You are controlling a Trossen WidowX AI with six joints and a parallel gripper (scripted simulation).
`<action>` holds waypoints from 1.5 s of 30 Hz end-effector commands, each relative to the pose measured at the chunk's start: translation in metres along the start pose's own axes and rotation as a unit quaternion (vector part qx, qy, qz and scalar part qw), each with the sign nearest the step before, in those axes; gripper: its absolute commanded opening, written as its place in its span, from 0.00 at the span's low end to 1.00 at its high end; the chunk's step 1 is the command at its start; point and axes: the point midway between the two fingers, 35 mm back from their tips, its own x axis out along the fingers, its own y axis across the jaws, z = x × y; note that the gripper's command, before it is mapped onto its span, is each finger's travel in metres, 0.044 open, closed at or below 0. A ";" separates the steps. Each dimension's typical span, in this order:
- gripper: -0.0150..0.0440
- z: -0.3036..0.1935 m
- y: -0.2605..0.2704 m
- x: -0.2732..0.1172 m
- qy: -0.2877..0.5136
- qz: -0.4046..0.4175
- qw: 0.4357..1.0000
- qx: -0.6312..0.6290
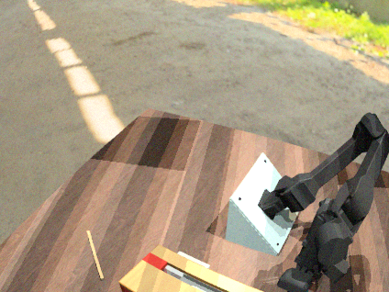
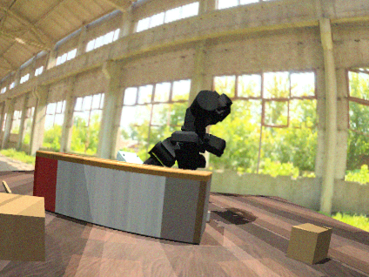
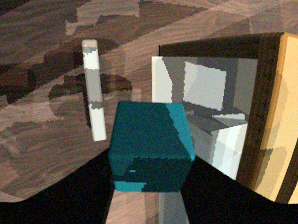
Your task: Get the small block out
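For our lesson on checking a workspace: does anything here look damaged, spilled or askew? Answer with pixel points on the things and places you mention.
Nothing looks plainly damaged or spilled. The teal block (image 3: 151, 131) sits squarely between the black gripper's (image 3: 151, 162) fingers. The thin pale wooden stick (image 1: 94, 254) lying apart on the striped table looks stray, though it may belong there.
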 end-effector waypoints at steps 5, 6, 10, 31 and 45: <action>0.25 -0.006 0.000 -0.007 -0.005 0.010 0.982 0.187; 0.25 -0.007 0.000 -0.007 -0.006 0.011 0.978 0.208; 0.25 -0.009 0.001 -0.010 -0.007 0.015 0.957 0.291; 0.25 -0.019 0.003 -0.027 -0.013 0.043 0.732 0.680; 0.25 -0.024 0.004 -0.039 -0.012 0.065 0.495 0.866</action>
